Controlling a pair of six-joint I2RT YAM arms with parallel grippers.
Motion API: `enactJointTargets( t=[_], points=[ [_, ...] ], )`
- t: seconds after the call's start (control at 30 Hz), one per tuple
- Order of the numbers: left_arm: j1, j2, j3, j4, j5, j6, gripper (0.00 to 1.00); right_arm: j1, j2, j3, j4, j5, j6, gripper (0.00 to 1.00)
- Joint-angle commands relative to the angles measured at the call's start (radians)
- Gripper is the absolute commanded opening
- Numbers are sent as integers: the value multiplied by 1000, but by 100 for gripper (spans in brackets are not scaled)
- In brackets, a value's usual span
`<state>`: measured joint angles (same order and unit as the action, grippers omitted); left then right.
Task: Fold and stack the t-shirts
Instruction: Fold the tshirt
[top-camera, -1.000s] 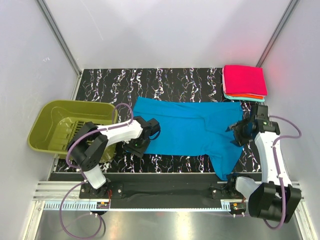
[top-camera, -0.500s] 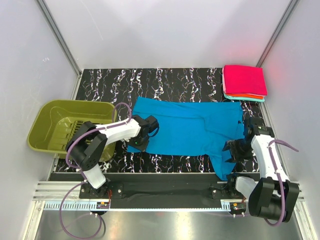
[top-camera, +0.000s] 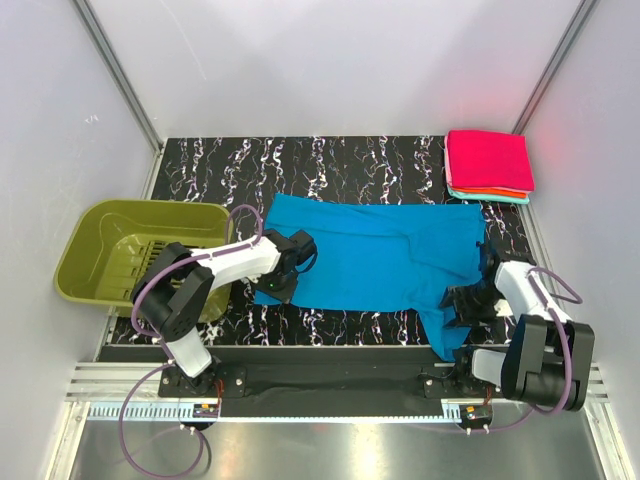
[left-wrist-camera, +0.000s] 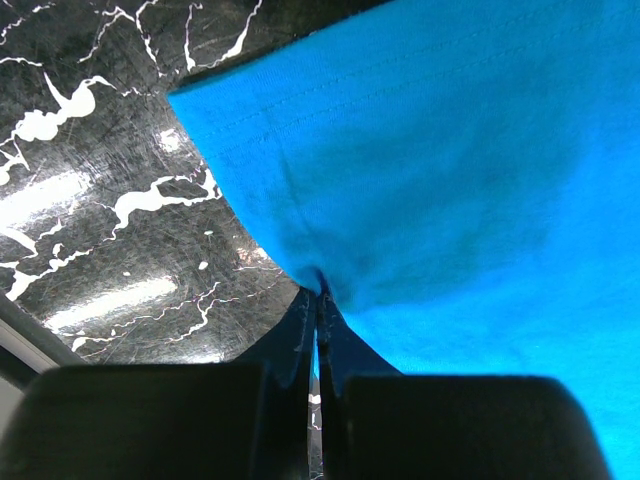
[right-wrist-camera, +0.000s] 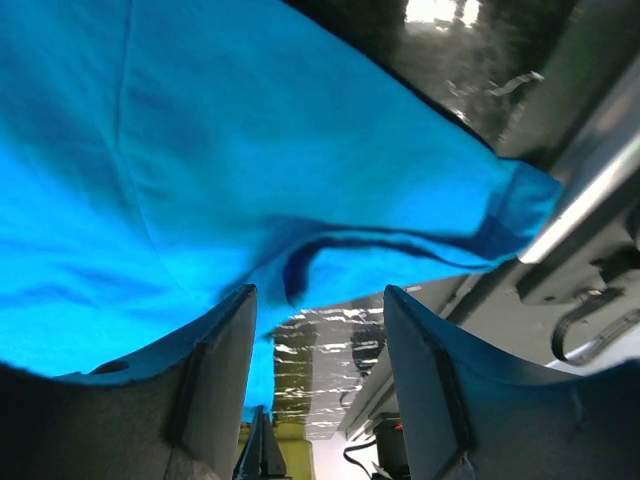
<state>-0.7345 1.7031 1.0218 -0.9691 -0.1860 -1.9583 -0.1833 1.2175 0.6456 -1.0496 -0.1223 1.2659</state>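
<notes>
While the olive basket sits far left, the left gripper is pinched tight on the left edge of the blue t-shirt. That shirt lies spread flat mid-table, with one part drooping over the near edge. We see the right gripper at that part with its jaws apart; it possibly straddles cloth, but the view is poor. At back right the folded stack shows pink over orange over teal. We judge three shirts done, with the blue one not yet folded or stacked.
</notes>
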Motion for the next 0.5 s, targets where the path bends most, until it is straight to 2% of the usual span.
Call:
enactJointTargets(
  t=[0.0,0.17,0.23,0.3,0.47],
  points=[
    [29,32,-9,7,19,-7,0,4,31,-14,88,-19,27,60],
    [27,30,3,1,17,-1,0,4,59,-20,109,4,18,53],
    [29,26,6,-3,7,6,0,4,47,-20,123,7,9,23],
    [27,15,23,-25,-19,16,0,4,11,-23,137,9,4,0],
    [27,0,58,-63,-56,30,0,4,-94,23,131,71,-49,0]
  ],
)
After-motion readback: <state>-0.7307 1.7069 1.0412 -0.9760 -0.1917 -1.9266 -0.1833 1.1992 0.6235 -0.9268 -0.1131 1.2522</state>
